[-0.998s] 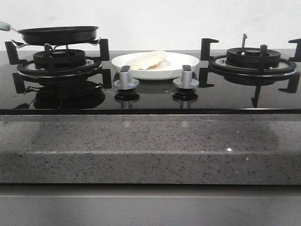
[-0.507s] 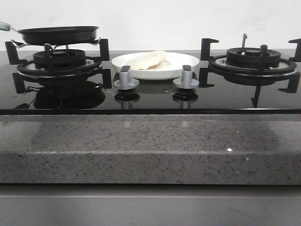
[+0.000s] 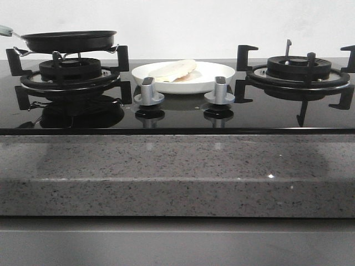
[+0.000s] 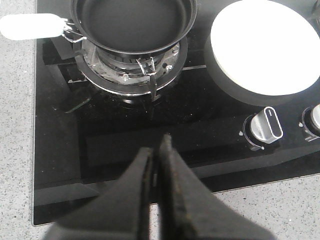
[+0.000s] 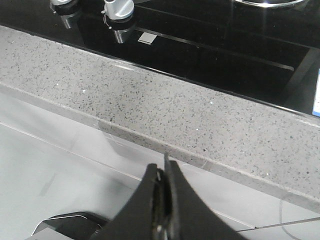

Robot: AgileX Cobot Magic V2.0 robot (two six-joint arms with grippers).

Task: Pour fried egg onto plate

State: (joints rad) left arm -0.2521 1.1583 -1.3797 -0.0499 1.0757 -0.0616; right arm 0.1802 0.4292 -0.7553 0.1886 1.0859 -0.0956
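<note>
While fried egg [image 3: 173, 70] lies on plate [image 3: 211, 83], yolk hidden, both pincers clenched, empty

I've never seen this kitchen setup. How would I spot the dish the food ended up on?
Start at the glossy black glass stove top with a black burner grate at each end. Between the grates, just behind two silver knobs, sits the round, shallow white plate, holding a pale cream fried egg. It is the only white, wide dish there; the small black frying pan rests on the left grate.
</note>
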